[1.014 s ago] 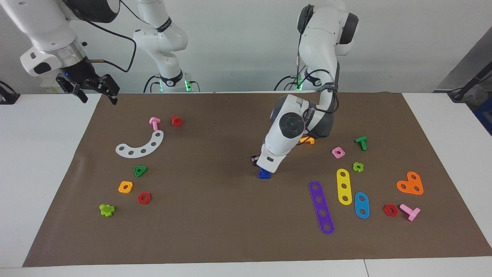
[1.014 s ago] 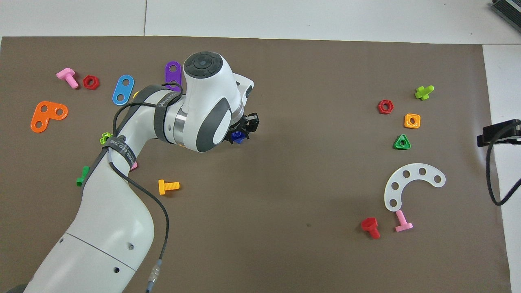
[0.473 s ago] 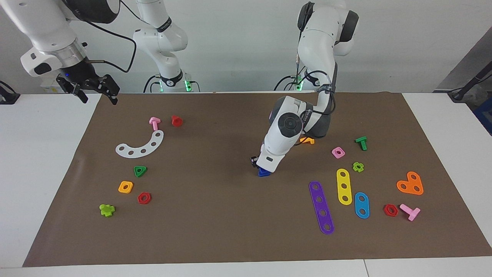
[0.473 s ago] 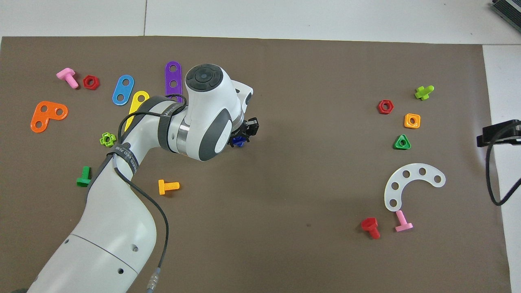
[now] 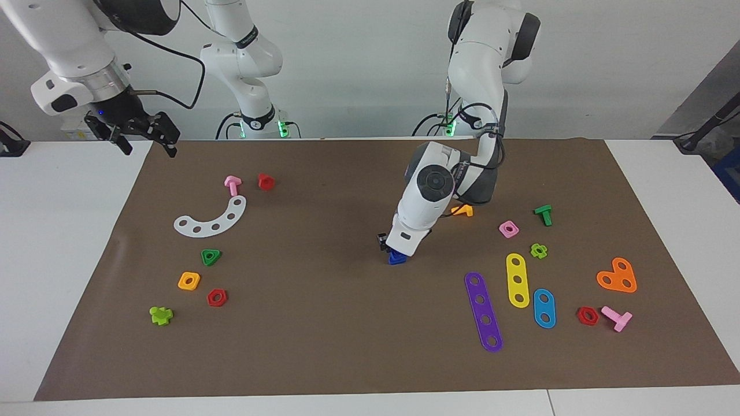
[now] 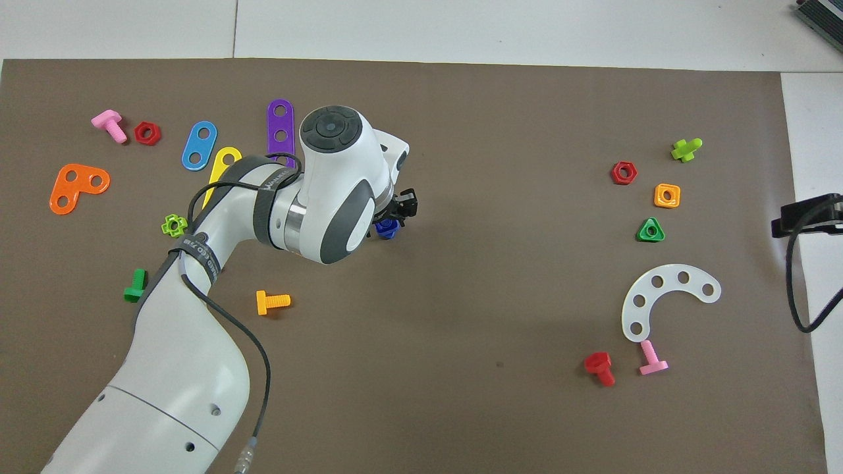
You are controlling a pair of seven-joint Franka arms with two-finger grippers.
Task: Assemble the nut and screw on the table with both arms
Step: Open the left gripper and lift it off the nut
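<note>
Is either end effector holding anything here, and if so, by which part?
Cannot be told for the left end effector: it sits on a blue piece on the mat, the contact hidden. The right end effector holds nothing.

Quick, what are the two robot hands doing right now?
Left hand: down at the blue piece; open or closed cannot be told.
Right hand: open, empty, waiting.
</note>
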